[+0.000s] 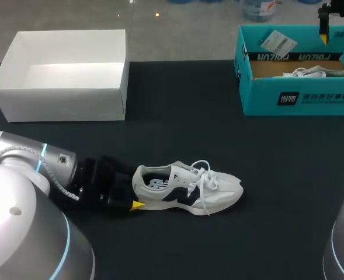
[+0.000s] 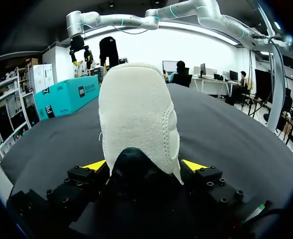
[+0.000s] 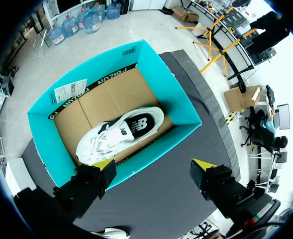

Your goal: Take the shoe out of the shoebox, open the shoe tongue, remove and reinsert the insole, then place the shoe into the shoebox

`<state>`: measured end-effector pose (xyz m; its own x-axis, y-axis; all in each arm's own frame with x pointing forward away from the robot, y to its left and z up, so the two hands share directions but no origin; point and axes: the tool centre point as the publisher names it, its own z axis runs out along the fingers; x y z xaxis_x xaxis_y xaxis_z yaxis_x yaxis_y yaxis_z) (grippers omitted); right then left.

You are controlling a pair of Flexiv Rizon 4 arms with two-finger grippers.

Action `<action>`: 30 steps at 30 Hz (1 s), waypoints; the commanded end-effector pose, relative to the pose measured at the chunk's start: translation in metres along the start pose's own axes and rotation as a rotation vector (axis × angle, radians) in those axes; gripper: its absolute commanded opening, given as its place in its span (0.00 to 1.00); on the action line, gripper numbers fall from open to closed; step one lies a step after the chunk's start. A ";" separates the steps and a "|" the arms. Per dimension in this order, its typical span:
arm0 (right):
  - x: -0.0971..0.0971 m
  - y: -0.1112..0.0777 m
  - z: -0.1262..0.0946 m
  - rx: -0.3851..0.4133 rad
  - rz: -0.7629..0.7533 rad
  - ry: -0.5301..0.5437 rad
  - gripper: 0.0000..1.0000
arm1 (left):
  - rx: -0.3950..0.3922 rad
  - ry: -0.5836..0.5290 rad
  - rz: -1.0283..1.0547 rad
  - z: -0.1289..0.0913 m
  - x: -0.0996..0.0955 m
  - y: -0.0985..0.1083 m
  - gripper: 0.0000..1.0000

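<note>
**So, heel pinched on the left, the free gripper is way over by the teal shoebox**

Everything here is placed off the teal shoebox (image 1: 300,96), since that's the fixed thing on the dark table (image 1: 177,128).

Far to the left of the shoebox, level with it, a white box (image 1: 61,104) is seen. It's plain card, open-topped, with nothing showing inside.

Left of the shoebox and well towards the robot, the left gripper (image 2: 144,166) is wrapped round the heel of the shoe (image 1: 186,188). Both yellow tips look pressed against the heel from either side, so it's judged to be clamped on it.

The shoe is lying on its sole, well apart from the shoebox. Its long axis runs roughly parallel to the shoebox's front wall. The heel is at the far end from the box, and the toe points straight out along the left fingers. The upper is a soft off-white knit with dark side panels and a padded, rounded heel. The laces are loose and white, and a dark printed insole can be seen down the collar.

Inside the shoebox, on brown card, a second shoe (image 3: 119,134) is lying on its sole.

Directly above the shoebox, the right gripper (image 3: 153,169) is held with its fingers spread wide and nothing between them.

The tongue step is reckoned to be next, and it turns on that gap. The only free fingers are over the shoebox, a long way from the laces. The tongue would have to be reached from the toe side while the heel is kept braced.
</note>
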<state>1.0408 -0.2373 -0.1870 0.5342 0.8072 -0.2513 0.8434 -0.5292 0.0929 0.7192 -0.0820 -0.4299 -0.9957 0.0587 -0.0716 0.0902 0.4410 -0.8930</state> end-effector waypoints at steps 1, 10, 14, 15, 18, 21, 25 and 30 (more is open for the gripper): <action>0.000 0.000 0.000 0.000 0.001 0.001 1.00 | -0.004 -0.006 -0.011 0.003 0.004 0.004 0.29; 0.000 0.000 0.000 0.000 0.001 0.001 1.00 | -0.014 -0.028 -0.027 0.001 0.007 0.009 0.00; 0.000 0.000 0.000 0.000 0.001 0.001 1.00 | -0.015 -0.033 -0.028 0.000 0.007 0.009 0.00; 0.000 0.000 0.000 0.000 0.001 0.001 1.00 | -0.015 -0.034 -0.028 0.000 0.008 0.009 0.00; 0.000 0.000 0.000 0.000 0.001 0.001 1.00 | -0.015 -0.036 -0.027 -0.001 0.007 0.009 0.00; 0.000 0.000 0.000 0.000 0.001 0.001 1.00 | -0.015 -0.038 -0.027 -0.002 0.007 0.009 0.00; 0.000 0.000 0.000 0.000 0.001 0.001 1.00 | -0.016 -0.037 -0.026 -0.002 0.007 0.009 0.00; 0.000 0.000 0.000 0.000 0.001 0.001 1.00 | -0.022 -0.033 -0.022 -0.002 0.007 0.009 0.00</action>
<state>1.0408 -0.2373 -0.1870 0.5342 0.8072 -0.2513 0.8434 -0.5292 0.0929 0.7161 -0.0777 -0.4320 -0.9976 0.0176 -0.0673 0.0679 0.4559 -0.8874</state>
